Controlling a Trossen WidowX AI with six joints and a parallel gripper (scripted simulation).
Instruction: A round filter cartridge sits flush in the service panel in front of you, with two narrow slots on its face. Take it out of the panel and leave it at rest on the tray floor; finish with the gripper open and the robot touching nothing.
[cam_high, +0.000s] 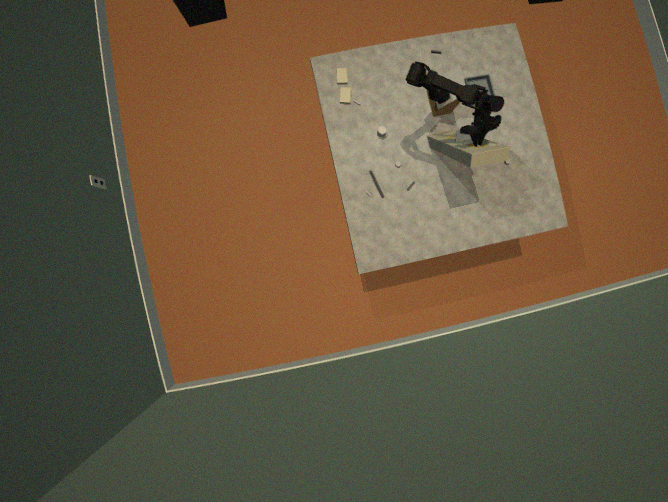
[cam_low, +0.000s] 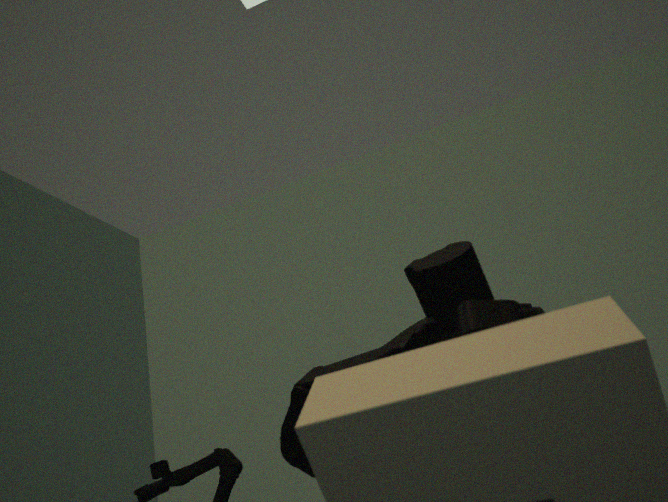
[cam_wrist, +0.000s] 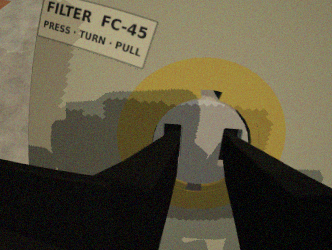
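In the wrist view the round grey filter cartridge (cam_wrist: 202, 108) sits flush in the beige service panel (cam_wrist: 233, 12), inside a yellow ring (cam_wrist: 262, 101). My gripper (cam_wrist: 201, 141) (cam_high: 477, 141) points straight at its face. The two black fingers stand a small way apart, with their tips at the two narrow slots. They grip nothing. A label (cam_wrist: 100, 28) reads "FILTER FC-45, PRESS - TURN - PULL". In the top view the panel (cam_high: 488, 157) is a low box on the table, and the tray (cam_high: 478, 78) lies just behind the arm. The exterior view shows the panel box, the arm's wrist (cam_low: 448, 280) and a separate dark linkage at the lower left.
The grey table (cam_high: 432, 226) carries loose clutter to the left: two cream blocks (cam_high: 341, 75) (cam_high: 345, 95), a small white cylinder (cam_high: 381, 131) and a dark bar (cam_high: 376, 183). The orange floor (cam_high: 216, 215) surrounds the table.
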